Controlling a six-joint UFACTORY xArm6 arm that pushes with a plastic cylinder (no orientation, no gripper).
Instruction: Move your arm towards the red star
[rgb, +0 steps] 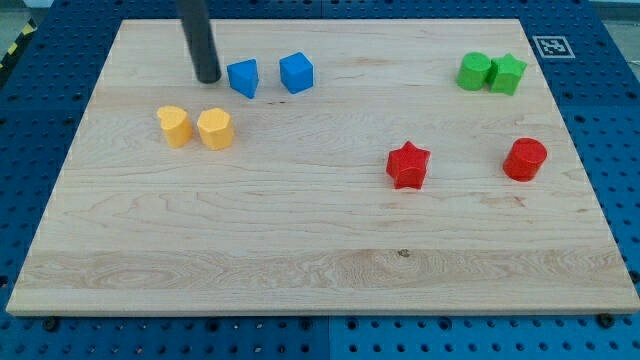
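The red star lies on the wooden board right of the middle. My tip rests on the board at the upper left, just left of a blue block and above two yellow blocks. It is far to the left of the red star and a little nearer the view's top.
A second blue cube sits right of the first. Two yellow blocks lie side by side at the left. A green block and a green star sit at the upper right. A red cylinder lies at the right.
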